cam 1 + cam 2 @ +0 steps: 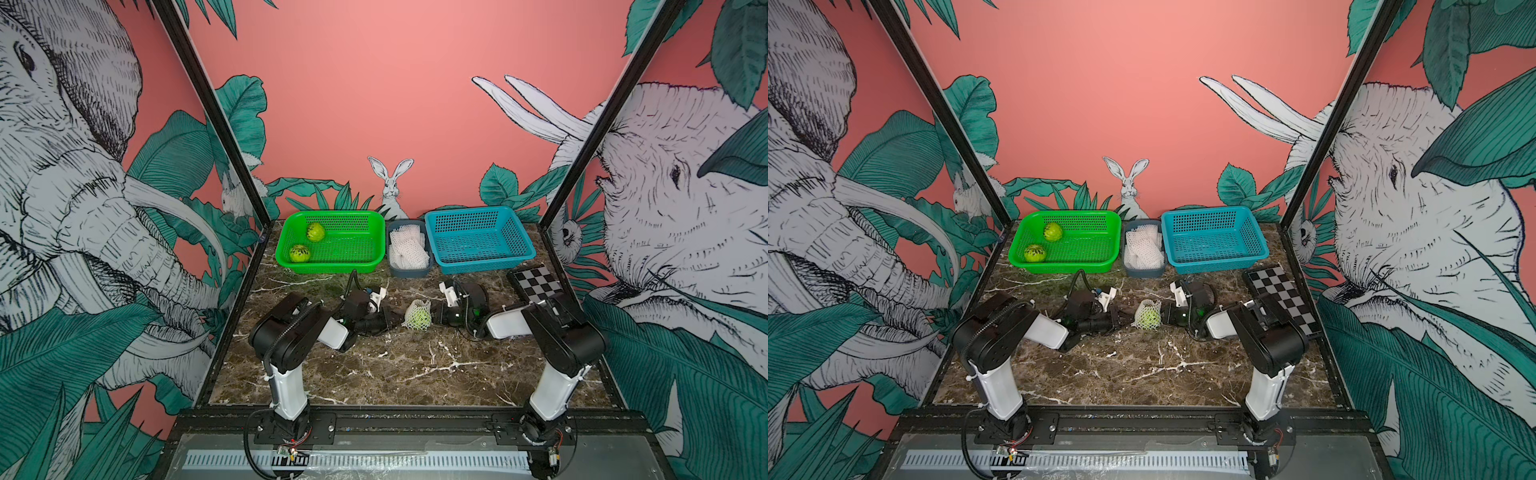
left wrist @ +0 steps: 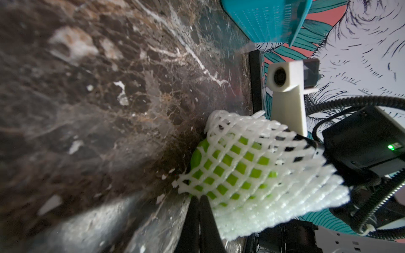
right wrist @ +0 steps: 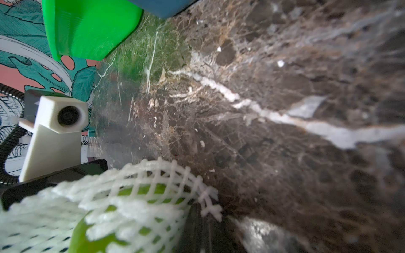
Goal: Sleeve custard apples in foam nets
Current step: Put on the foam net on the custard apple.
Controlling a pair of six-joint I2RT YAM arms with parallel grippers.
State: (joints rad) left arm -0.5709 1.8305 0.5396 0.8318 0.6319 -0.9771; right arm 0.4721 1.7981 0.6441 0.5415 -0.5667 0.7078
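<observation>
Both top views show one custard apple (image 1: 420, 319), wrapped in a foam net (image 1: 411, 311), lying on the marble table (image 1: 395, 365) between the arms. Left gripper (image 1: 399, 321): jaws pressed together on the net's edge. Right gripper (image 1: 433, 317): at the net's opposite end, jaw state indiscernible. Two bare custard apples (image 1: 315, 232) (image 1: 299, 253) sit in the green basket (image 1: 332, 268).

Netted custard apple (image 1: 419, 318) lies on table (image 1: 395, 365), before bin (image 1: 409, 272) holding foam nets (image 1: 407, 247).
</observation>
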